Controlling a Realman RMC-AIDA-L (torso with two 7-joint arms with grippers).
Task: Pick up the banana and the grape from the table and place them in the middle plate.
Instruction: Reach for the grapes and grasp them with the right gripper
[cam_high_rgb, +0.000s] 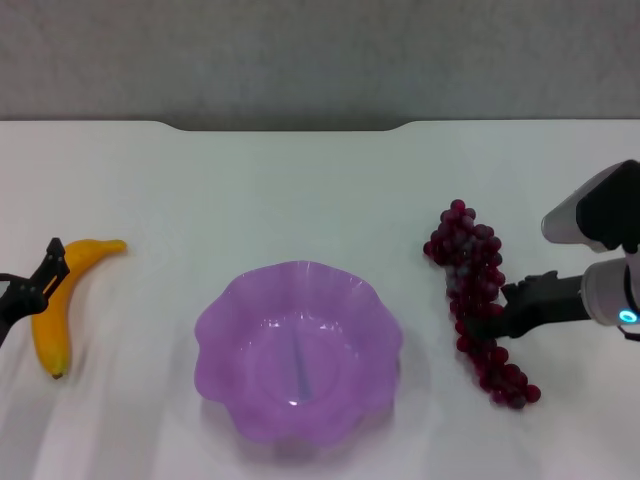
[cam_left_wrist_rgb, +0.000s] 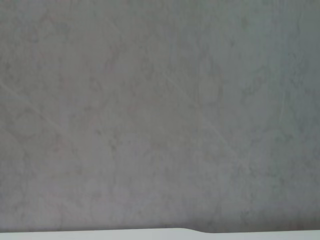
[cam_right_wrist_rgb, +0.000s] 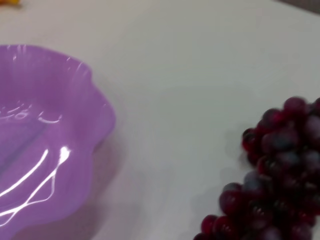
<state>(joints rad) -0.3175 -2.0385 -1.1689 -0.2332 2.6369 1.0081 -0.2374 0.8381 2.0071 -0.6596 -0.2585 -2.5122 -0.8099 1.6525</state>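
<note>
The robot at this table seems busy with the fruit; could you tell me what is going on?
Only the right arm is at the fruit. The left gripper is well above the table on the robot's left, and the right gripper is against the grape bunch on its right. Both fruits lie on the table; the middle plate holds nothing.

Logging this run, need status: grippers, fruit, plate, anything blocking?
Left gripper well above table, right gripper at grape; both fruits on table. Middle plate empty. Nothing between fruit and plate.
</note>
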